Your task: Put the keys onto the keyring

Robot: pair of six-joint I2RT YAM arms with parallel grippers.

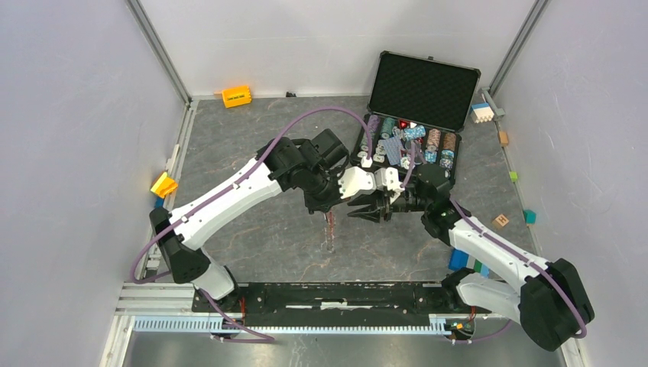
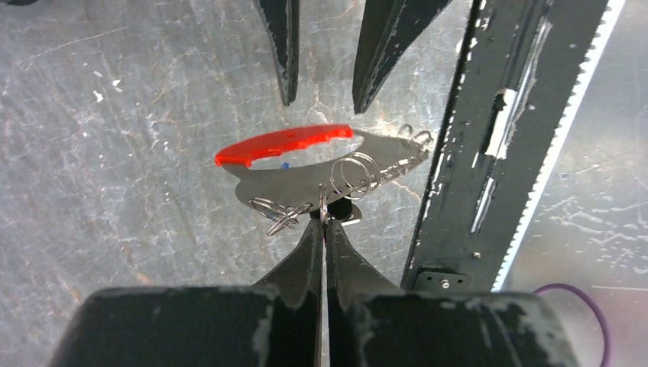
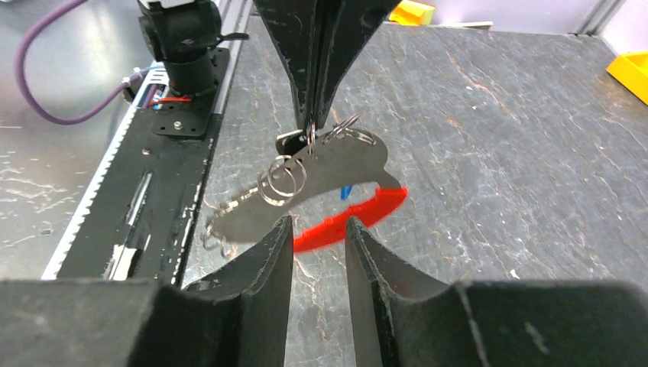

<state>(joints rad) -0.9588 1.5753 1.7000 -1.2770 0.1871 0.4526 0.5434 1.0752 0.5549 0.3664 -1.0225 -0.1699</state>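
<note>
Left pincer [image 2: 322, 220] clamped shut on a wire ring [image 2: 324, 202] of the keyring [image 2: 294, 182], silver plate edged red; right pincer [image 3: 319, 223] stood part-open, empty.

1. The left arm [image 1: 229, 199] stretches forward and inward, the left gripper [image 2: 322, 224] pointing down, pinched tight on the keyring [image 2: 306, 180].
2. The right arm [image 1: 489, 248] reaches leftward; the right gripper [image 3: 317, 227] faces its partner, fingers parted, gripping nothing.

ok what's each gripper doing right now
left gripper: closed on the silver metal keyring with the red oval fob
right gripper: open, holding nothing
</note>
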